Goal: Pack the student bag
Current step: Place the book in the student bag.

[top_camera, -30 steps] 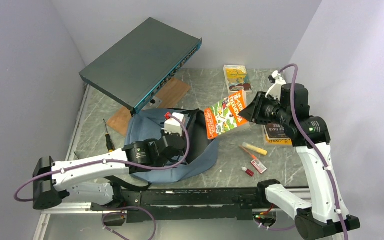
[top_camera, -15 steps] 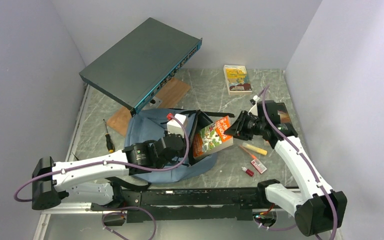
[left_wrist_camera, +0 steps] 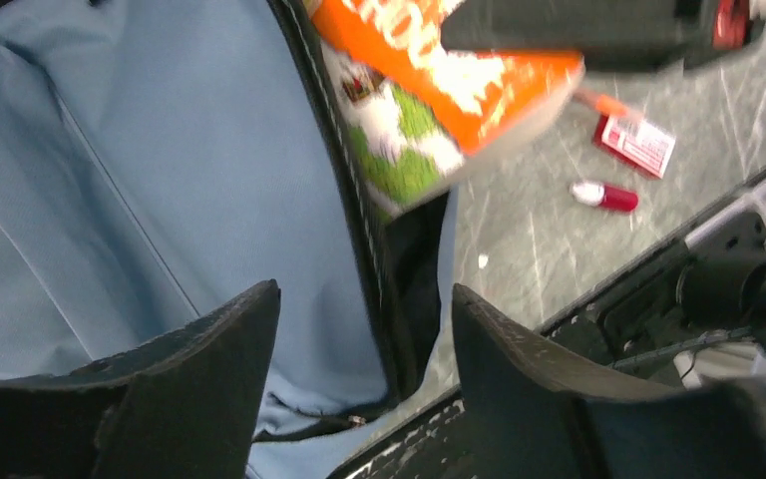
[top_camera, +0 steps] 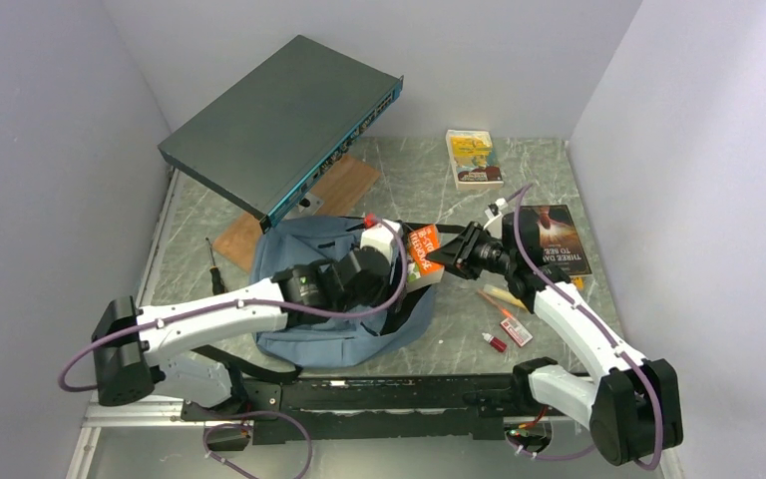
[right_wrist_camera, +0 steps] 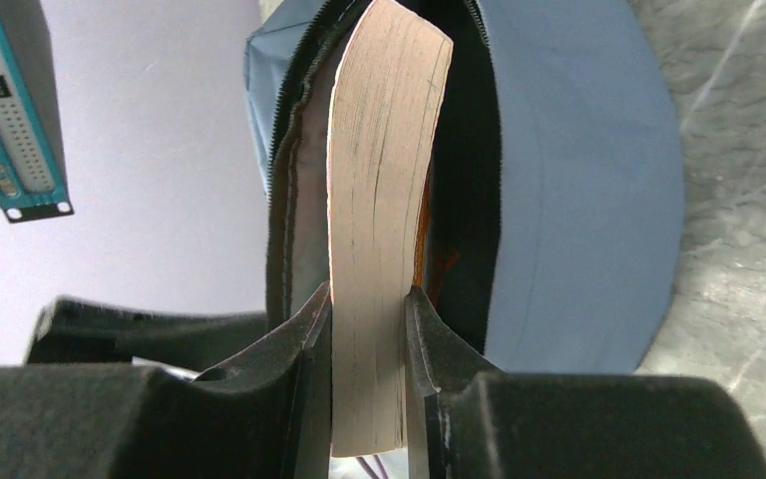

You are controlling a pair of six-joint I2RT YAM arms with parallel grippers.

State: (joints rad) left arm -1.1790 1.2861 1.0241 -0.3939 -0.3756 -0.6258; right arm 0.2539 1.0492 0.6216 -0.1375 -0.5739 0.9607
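The student bag [top_camera: 304,249], a soft blue-grey backpack, lies flat at the table's front centre with its black-zippered mouth facing right. My right gripper [top_camera: 451,257] is shut on an orange-covered book [top_camera: 421,252], whose far end is inside the bag's mouth. In the right wrist view the fingers [right_wrist_camera: 319,319] clamp the book's cream page edge [right_wrist_camera: 384,150] between the zipper edges of the bag [right_wrist_camera: 578,180]. My left gripper [left_wrist_camera: 362,291] hovers open over the bag's [left_wrist_camera: 160,150] zipper edge, holding nothing, with the book [left_wrist_camera: 429,90] just beyond it.
A dark grey metal box [top_camera: 279,125] leans at the back left over a wooden board [top_camera: 344,185]. A screwdriver [top_camera: 214,269] lies left of the bag. A yellow book [top_camera: 474,158] and a dark book [top_camera: 554,239] lie at the right, with a marker [top_camera: 507,294], a packet [top_camera: 516,329] and a red tube [top_camera: 494,342].
My right gripper has carried the orange book down and left into the bag's mouth. My left gripper has gone from shut to open and shifted right along the bag.
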